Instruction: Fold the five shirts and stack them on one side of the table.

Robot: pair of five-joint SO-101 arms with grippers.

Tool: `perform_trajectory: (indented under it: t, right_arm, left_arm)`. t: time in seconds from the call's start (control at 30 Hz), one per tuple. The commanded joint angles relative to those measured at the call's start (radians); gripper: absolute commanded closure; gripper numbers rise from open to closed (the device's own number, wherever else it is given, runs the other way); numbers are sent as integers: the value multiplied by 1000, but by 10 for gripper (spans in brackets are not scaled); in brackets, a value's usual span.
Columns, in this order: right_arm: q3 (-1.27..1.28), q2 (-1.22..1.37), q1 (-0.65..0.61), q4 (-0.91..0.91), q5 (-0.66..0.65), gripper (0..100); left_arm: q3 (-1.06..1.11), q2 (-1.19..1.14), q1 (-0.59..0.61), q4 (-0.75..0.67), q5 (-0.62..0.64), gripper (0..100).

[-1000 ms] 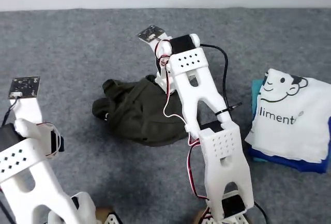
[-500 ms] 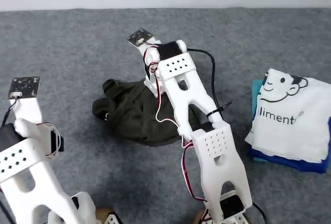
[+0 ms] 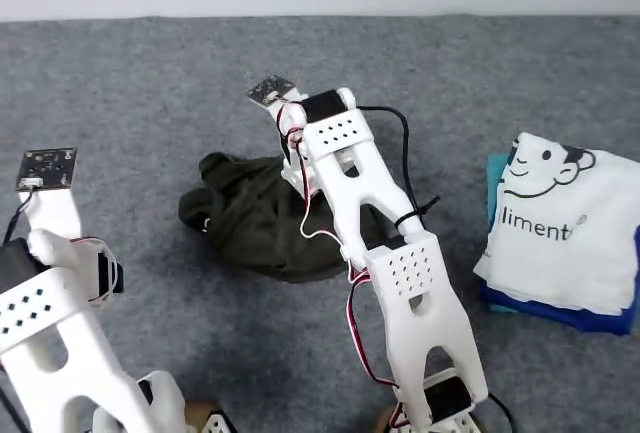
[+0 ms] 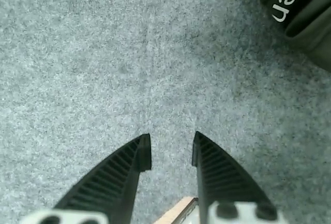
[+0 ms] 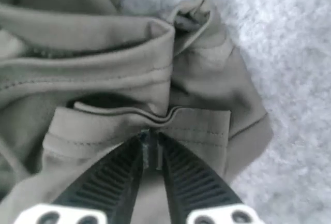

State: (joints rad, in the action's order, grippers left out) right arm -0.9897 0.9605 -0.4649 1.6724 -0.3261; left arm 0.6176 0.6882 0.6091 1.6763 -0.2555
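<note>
The left gripper (image 4: 170,150) hangs above the grey carpet (image 4: 119,53), jaws slightly parted and holding nothing. The olive shirt (image 4: 306,25) lies well apart from the gripper.

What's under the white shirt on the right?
A blue shirt shows along its near edge, and a teal sliver at its left edge. The white shirt covers the rest, so how many lie beneath can't be told.
</note>
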Motion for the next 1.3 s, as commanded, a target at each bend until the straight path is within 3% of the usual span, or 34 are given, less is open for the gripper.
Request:
perform_trajectory:
  t: [0.0,0.17,0.47,0.63,0.87,1.27]
  right_arm:
    - [-166,-82,31,120,-25,989]
    - [-192,-228,90,127,-61,989]
    - [147,-464,119,108,-74,950]
    - [176,-369,94,-10,34,780]
    - [140,-156,61,-122,75,808]
    - [-186,96,50,-12,72,848]
  left_arm:
    - [-7,25,-5,-15,-3,867]
    - [-30,25,-6,-15,-3,867]
    - [-87,18,-23,-32,-6,866]
    - [-85,18,-84,-31,-2,866]
    - [-85,23,-89,-9,-2,866]
    - [-25,25,-89,-3,-2,867]
